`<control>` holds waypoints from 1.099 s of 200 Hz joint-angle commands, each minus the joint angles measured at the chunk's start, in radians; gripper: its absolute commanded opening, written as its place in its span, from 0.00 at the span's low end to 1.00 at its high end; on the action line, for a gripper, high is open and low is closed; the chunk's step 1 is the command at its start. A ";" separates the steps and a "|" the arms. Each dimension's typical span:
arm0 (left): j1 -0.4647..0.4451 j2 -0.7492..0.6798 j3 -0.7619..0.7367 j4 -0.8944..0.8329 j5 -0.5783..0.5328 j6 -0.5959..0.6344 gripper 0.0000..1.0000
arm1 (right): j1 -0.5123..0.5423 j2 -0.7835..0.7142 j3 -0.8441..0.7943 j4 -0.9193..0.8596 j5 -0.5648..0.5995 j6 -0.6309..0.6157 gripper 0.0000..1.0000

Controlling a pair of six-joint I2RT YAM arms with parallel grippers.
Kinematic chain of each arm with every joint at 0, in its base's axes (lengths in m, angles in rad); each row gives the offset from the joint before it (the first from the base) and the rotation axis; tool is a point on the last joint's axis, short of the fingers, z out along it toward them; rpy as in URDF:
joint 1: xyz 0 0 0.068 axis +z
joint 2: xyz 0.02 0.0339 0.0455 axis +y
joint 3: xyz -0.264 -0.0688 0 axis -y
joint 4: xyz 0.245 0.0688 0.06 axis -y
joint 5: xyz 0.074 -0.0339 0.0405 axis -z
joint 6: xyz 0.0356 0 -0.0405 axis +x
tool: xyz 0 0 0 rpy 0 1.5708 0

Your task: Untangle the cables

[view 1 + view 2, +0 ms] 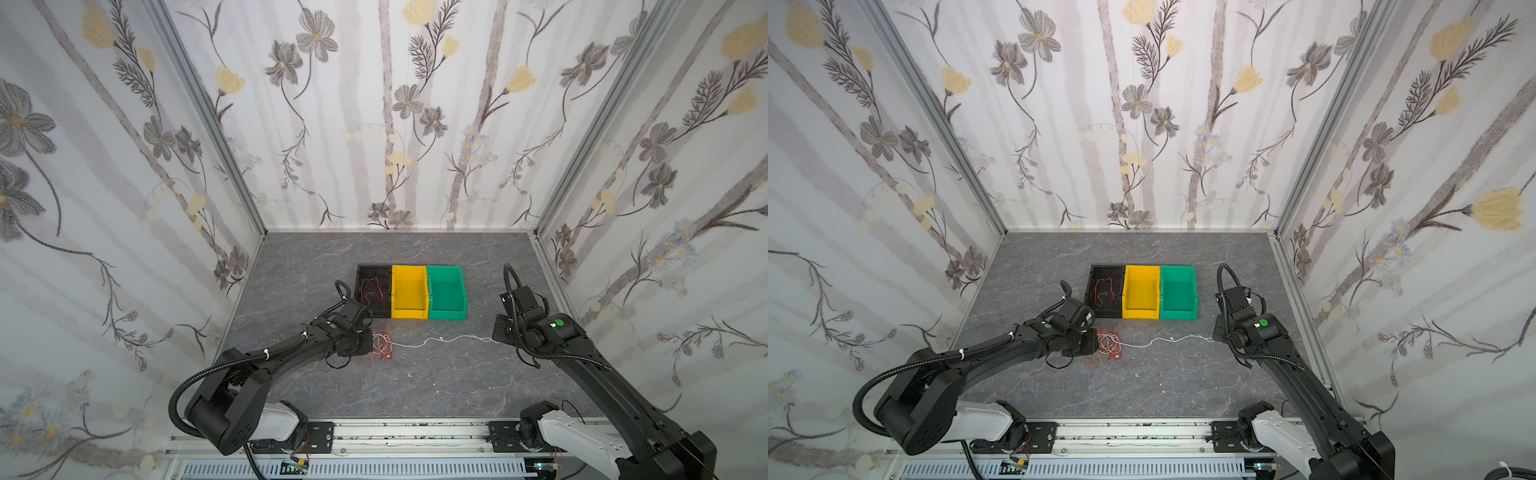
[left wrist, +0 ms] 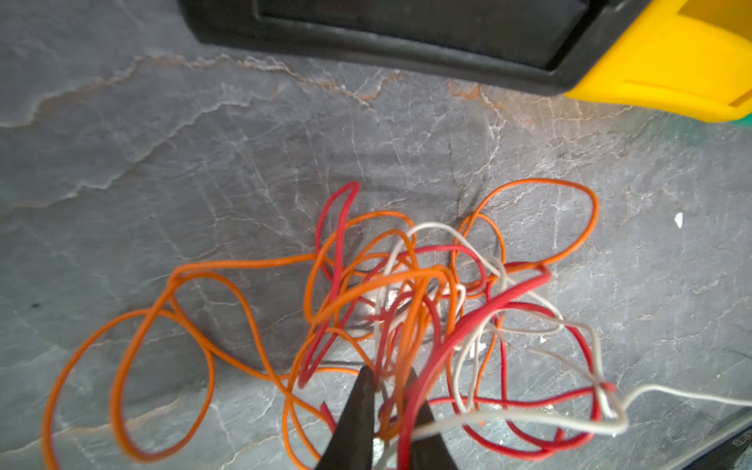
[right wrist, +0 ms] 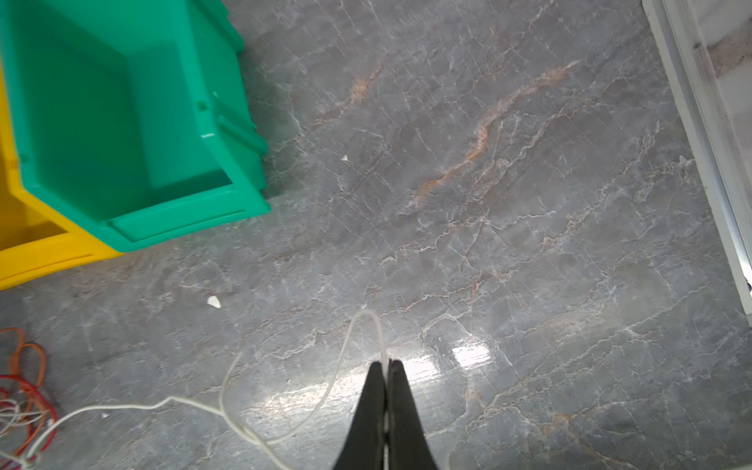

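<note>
The cables lie in a tangle (image 1: 382, 343) (image 1: 1109, 343) of red, orange and white strands on the grey table in front of the black bin. In the left wrist view the tangle (image 2: 407, 293) fills the middle, and my left gripper (image 2: 388, 372) is shut on orange and red strands at its near side. A white cable (image 1: 440, 340) (image 1: 1167, 338) runs from the tangle rightwards along the table. My right gripper (image 3: 386, 363) (image 1: 496, 338) is shut on the white cable (image 3: 337, 366), whose end loops just past the fingertips. Another red cable (image 1: 372, 289) lies inside the black bin.
Three bins stand side by side behind the tangle: black bin (image 1: 374, 268), yellow bin (image 1: 409, 269), green bin (image 1: 444, 269). The enclosure's metal frame edge (image 3: 700, 122) runs close to the right arm. Floral walls close in the table on three sides.
</note>
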 commanded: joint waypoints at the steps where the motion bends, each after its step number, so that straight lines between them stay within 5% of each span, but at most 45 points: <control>1: 0.002 -0.003 -0.012 0.016 0.001 -0.020 0.16 | 0.000 0.042 -0.034 0.037 -0.061 0.006 0.00; 40: 0.000 -0.006 -0.023 0.045 0.010 -0.020 0.15 | 0.009 0.096 -0.146 0.195 -0.194 0.056 0.00; 99: -0.042 0.011 -0.014 0.100 0.017 -0.003 0.15 | 0.074 0.080 -0.152 0.220 -0.263 0.027 0.25; 136: -0.054 0.023 0.000 0.115 0.015 0.003 0.15 | 0.173 0.035 -0.109 0.218 -0.265 -0.026 0.28; 220: -0.055 0.059 0.012 0.107 -0.004 -0.017 0.15 | 0.420 0.289 -0.124 0.760 -0.510 -0.236 0.31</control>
